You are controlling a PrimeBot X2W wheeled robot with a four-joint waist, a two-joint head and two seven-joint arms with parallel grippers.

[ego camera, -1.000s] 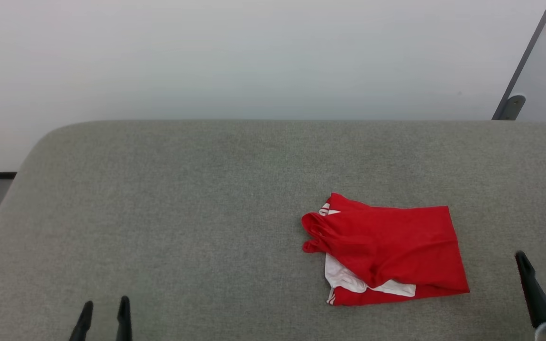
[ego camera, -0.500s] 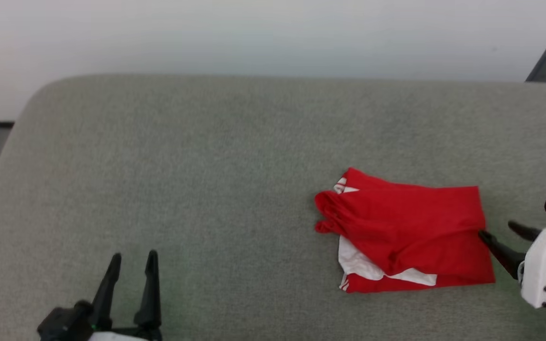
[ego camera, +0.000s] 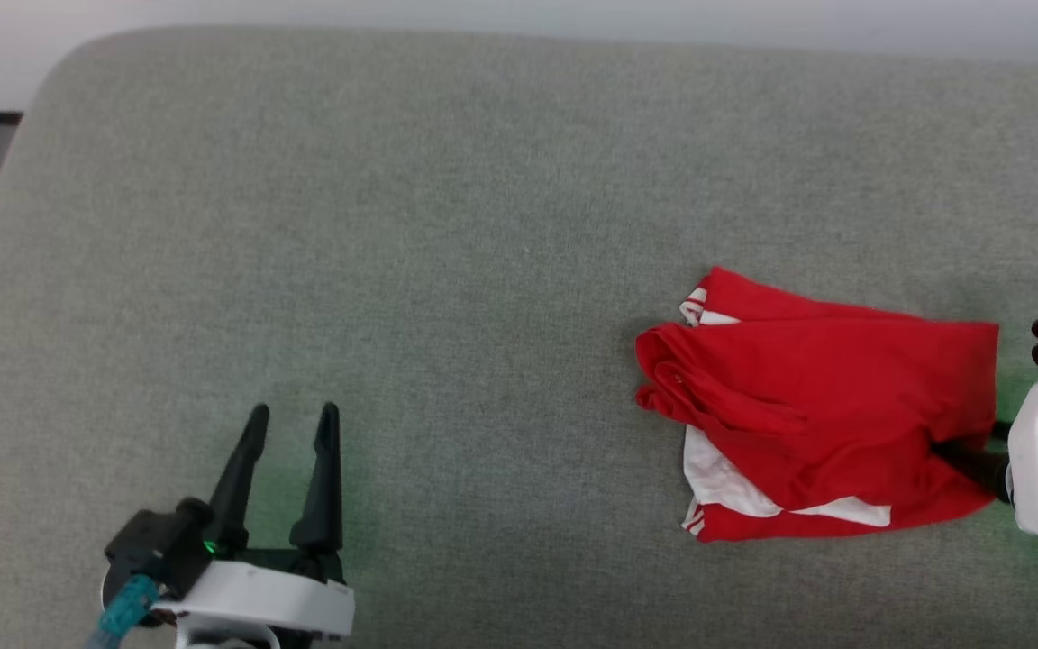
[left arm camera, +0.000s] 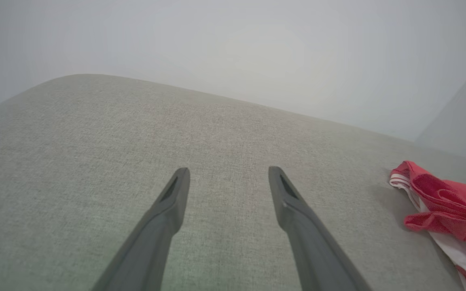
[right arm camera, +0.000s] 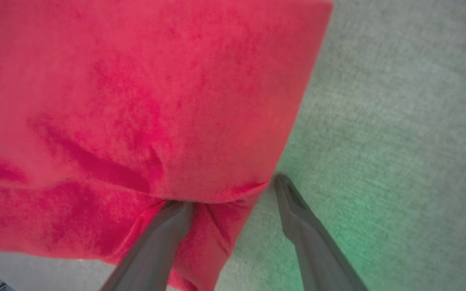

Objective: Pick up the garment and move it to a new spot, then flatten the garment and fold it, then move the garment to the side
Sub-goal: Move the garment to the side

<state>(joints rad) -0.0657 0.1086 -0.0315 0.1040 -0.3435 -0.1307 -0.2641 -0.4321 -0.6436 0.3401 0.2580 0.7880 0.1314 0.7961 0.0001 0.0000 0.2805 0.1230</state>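
The garment (ego camera: 825,397) lies loosely folded on the right half of the grey upholstered surface (ego camera: 393,225), with white panels peeking out along its near and left edges. A wide stretch of bare upholstery runs from its bunched left edge to the surface's rounded far-left corner. The right gripper (right arm camera: 229,194) is at the garment's right edge with its jaws apart, one finger pressing down into the red fabric and the other on bare upholstery just beside it. The left gripper (ego camera: 294,410) is over the near-left of the surface, well apart from the garment, jaws spread and holding nothing.
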